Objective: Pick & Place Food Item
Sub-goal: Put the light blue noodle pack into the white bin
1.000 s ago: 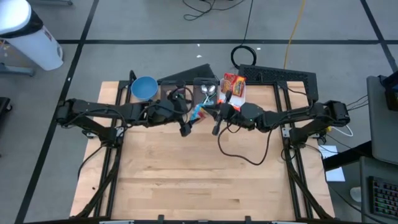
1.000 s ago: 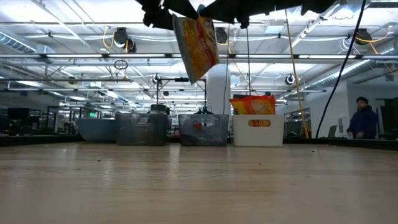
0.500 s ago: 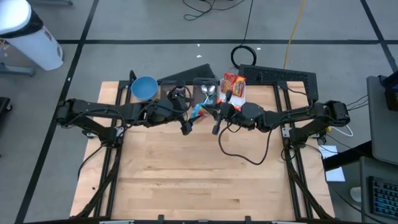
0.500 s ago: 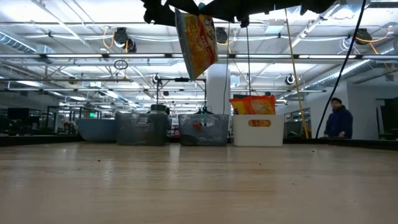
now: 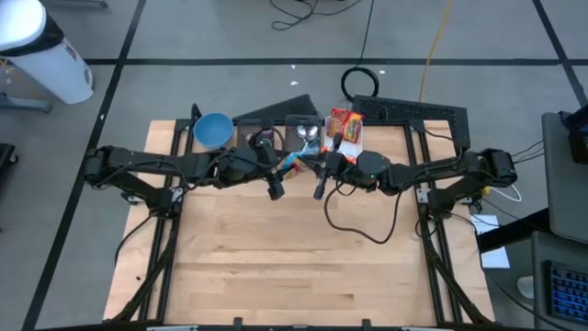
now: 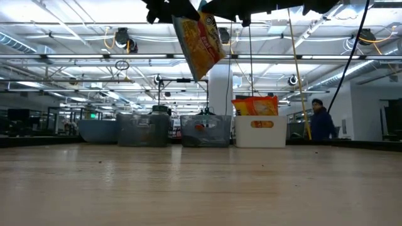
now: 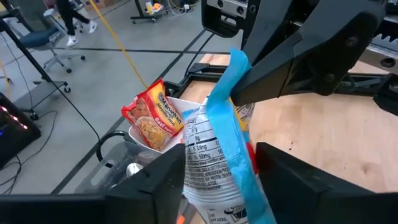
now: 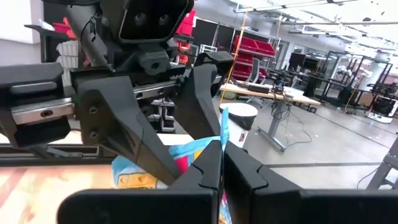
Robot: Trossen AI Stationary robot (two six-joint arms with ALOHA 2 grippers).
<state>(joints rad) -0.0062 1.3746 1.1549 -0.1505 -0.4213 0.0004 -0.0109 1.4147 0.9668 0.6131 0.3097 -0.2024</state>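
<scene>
A noodle packet (image 5: 294, 163) with a blue sealed edge, a white printed back and an orange-yellow front hangs in the air between my two grippers, high above the table's far middle. It shows tilted in the low view (image 6: 198, 44). My left gripper (image 5: 283, 167) comes at it from the table's left, and its fingers (image 7: 171, 180) stand on either side of the packet (image 7: 217, 162). My right gripper (image 5: 310, 165) comes from the right and is shut on the packet's blue edge. My left gripper has the packet's body (image 7: 208, 186) between its two fingers, level from the table's left. The packet fills the gap between them and is lifted clear of the table. My right gripper pinches the packet's blue sealed edge (image 8: 222, 127) between its two shut fingers, level from the table's right. That hold also shows in the left wrist view (image 7: 239, 68).
A white bin (image 5: 352, 140) holding more noodle packets (image 5: 344, 119) stands at the far edge, just behind the grippers. Clear containers (image 5: 308, 133) and a blue bowl (image 5: 212, 130) stand left of it. A person (image 6: 320, 122) walks in the room behind.
The packet has tipped a little more aslant between the two grippers, still held high and clear of the table. The person in the room behind has walked toward the left of the low view.
</scene>
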